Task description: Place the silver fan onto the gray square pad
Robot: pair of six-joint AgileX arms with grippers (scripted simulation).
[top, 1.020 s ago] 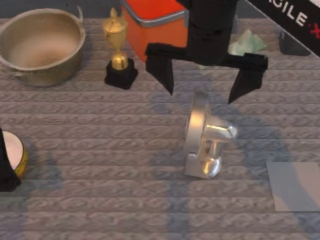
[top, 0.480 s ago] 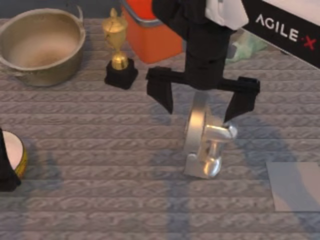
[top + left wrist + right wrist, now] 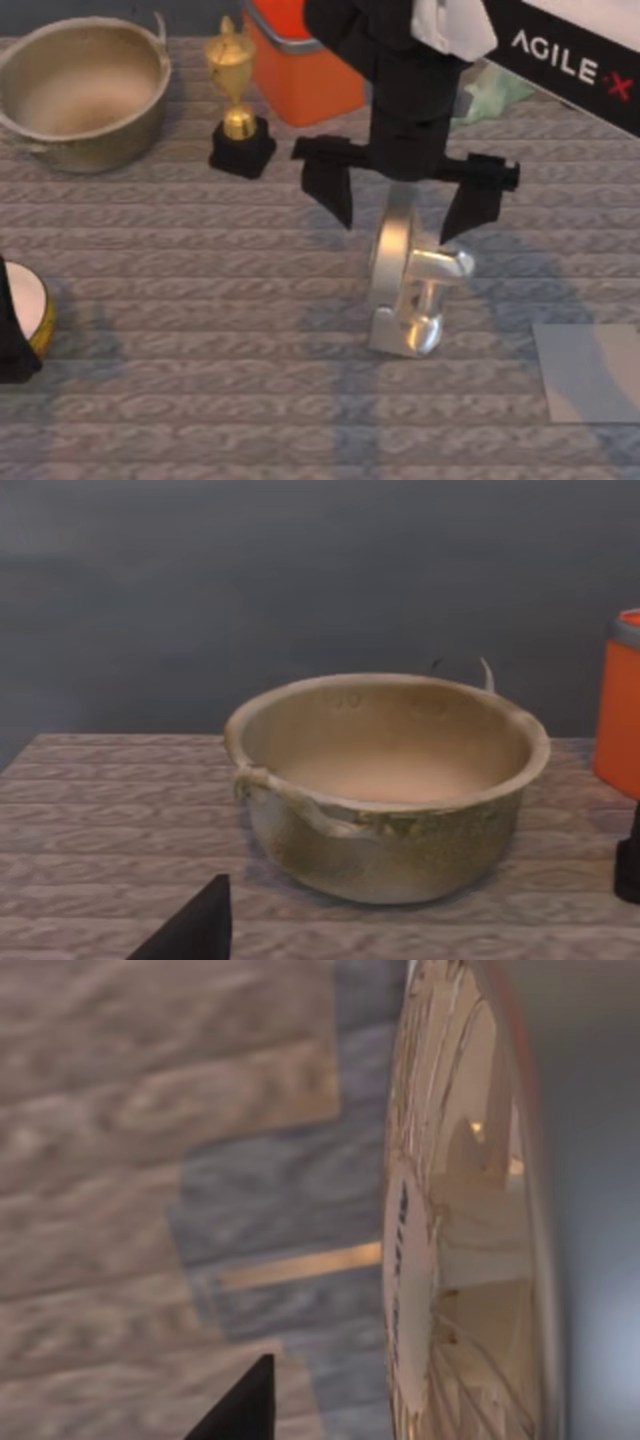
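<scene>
Right gripper point(image 3: 400, 205) spread wide, straddling the fan point(image 3: 408, 285) ring top, touching nothing visibly. Left gripper point(image 3: 12, 340) at left edge; state unclear.

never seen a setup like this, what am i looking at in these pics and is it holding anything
Two robot arms work at a wood-grain table. One picture looks down from overhead; the other two come from cameras on each arm's wrist. The right gripper hangs over the small shiny silver fan, jaws open on either side of its ring, holding nothing. The left arm sits parked at the table's left edge. The flat gray square pad lies at the right edge. Also there: a dull metal pot, a gold trophy and an orange box. The right wrist view shows the fan's ring close up.
</scene>
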